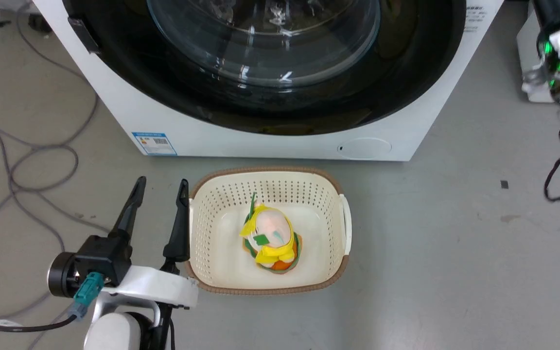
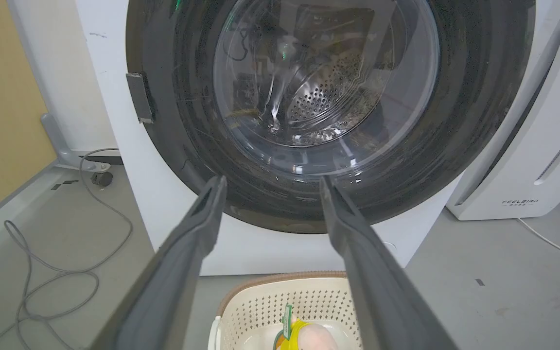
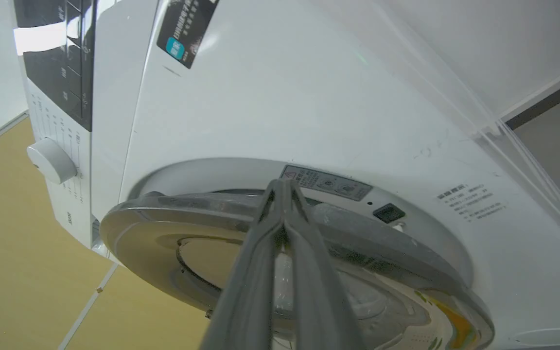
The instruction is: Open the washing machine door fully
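**Cracked at the latch side, the wide swing not yet made**

The very large round glossy black washing machine door [image 3: 153, 238], with its bulging clear glass window, sits on the front of the big white front-loading washing machine [image 1: 280, 141]. Its grey rim stands just off the white panel, so the small black latch socket [image 3: 389, 212] shows. The right gripper [image 3: 285, 187] is at that free rim, its two long dark fingers pressed together at the tips. Whether they hook behind the rim I cannot tell.

The grey metal hinge [image 1: 83, 35] is on the robot's left. The door therefore faces the robot and would turn about an upright axis there (free edge outward, then leftward). The right arm is much the nearer.

The left gripper [image 1: 161, 182] hangs low, fingers spread wide and empty, just beside the cream perforated plastic basket [image 1: 343, 228] on the floor. I judge the opening barely begun.
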Tool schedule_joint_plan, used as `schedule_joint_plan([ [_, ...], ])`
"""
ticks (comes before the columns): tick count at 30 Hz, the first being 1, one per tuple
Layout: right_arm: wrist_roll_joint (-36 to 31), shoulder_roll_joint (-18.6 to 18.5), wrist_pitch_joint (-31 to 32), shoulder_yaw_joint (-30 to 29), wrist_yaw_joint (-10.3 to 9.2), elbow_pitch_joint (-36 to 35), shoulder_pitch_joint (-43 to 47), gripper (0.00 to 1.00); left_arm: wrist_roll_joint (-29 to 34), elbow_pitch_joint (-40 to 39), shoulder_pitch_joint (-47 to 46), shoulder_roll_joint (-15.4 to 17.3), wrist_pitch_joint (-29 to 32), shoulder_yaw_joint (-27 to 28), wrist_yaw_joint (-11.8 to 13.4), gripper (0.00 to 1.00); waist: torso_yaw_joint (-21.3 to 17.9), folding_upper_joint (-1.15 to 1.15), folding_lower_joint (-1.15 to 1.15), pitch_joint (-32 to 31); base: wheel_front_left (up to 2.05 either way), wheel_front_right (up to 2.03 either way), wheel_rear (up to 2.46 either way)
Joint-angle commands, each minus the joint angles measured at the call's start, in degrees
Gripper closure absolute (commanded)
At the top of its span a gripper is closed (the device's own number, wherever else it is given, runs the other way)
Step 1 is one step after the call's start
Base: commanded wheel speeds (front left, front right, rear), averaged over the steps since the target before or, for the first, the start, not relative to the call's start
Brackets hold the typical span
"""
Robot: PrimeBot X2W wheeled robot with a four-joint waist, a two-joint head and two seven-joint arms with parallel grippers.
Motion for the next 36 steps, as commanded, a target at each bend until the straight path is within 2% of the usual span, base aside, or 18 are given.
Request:
schedule_joint_plan([
  [1,2.4,-1.0,1.5,2.3,0.04,2.8,-4.1,1.00,-0.5,0.1,-1.2,0.3,-0.7,0.0,-0.3,0.00,0.1,0.00,-0.01,1.0,0.00,0.00,0.00],
  [15,9.0,-2.3,15.4,17.3,0.05,14.9,-20.9,1.00,-1.7,1.0,-4.2,0.2,-2.4,1.9,-1.1,0.00,0.6,0.00,-0.01,5.6,0.00,0.00,0.00],
  [34,20.5,-1.8,28.5,31.6,0.06,26.6,-35.8,1.00,-2.6,2.5,-6.9,-0.1,-4.7,2.6,-2.2,0.00,1.5,0.00,-0.01,10.1,0.00,0.00,0.00],
  [36,20.1,-1.9,29.5,32.5,0.06,26.9,-35.8,1.00,-2.7,2.8,-7.0,-0.1,-4.7,2.5,-2.2,0.00,1.6,0.00,-0.01,10.1,0.00,0.00,0.00],
])
